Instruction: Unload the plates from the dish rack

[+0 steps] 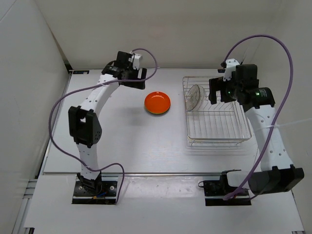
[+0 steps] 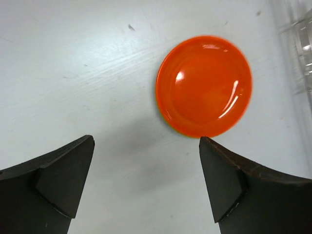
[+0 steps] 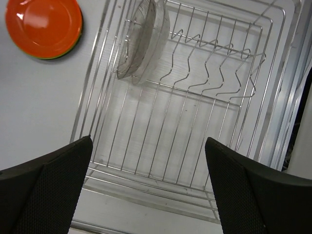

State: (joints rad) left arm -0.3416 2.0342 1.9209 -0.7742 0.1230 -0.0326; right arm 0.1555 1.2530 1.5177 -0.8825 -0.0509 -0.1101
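Top external view gives us the dish rack [image 1: 218, 132] on the table [image 1: 122, 141], at 3 o'clock of the orange plate [image 1: 157, 103], with a gap between the two. The orange plate lies flat, outside the rack. In our left wrist view a thin edge of the yellow-green plate [image 2: 170, 126] peeps out from under its 7 o'clock rim, so the orange one rests on top of it.

Clear plates [image 3: 141, 41] stand on edge in the rack, at about 11 o'clock from its middle, leaning by the wavy wire dividers. We cannot count them.

The left gripper [image 2: 146, 141] hangs above the table at 10 o'clock of the orange plate in the top view. Its fingers are spread wide, and only bare table shows between them. The right gripper [image 3: 148, 141] hovers over the rack's 12 o'clock end, with the clear plates just at its 9 o'clock. Its fingers are likewise spread wide and grasp nothing.
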